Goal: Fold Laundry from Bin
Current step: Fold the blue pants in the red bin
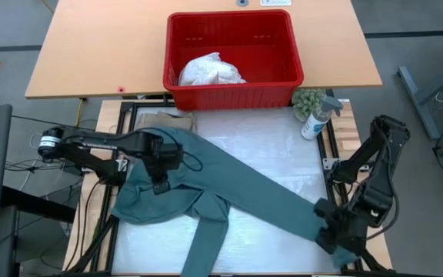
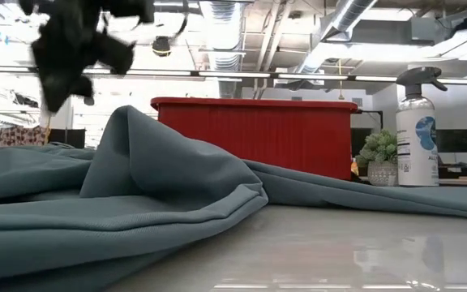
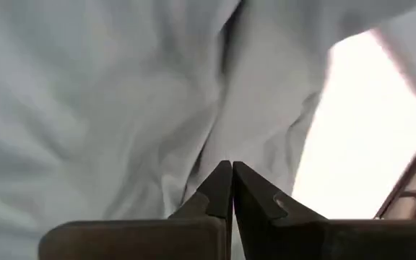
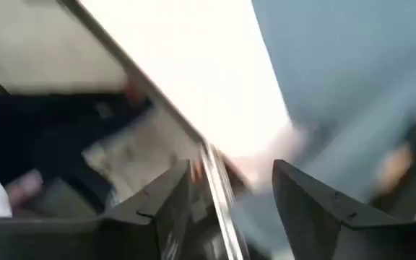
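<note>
At table's right front corner, our right gripper (image 1: 337, 235) stands w/ jaws apart over the teal garment (image 1: 237, 188)'s leg end, gripping nothing we can see. Left gripper (image 1: 158, 165) is clenched, poised above the garment's body; whether it pinches cloth we can't tell. Garment sprawls diagonally across the table (image 1: 283, 146); white piece (image 1: 210, 71) sits in the red bin (image 1: 233, 94). We judge: spreading step. Next move needs flattening the bunched body before any fold.

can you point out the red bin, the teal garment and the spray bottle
red bin (image 1: 283, 83): high view, on its right wall near the front corner
teal garment (image 1: 268, 196): high view, on the long leg stretched toward the right arm
spray bottle (image 2: 417, 138): low view, on the label of its clear body
</note>
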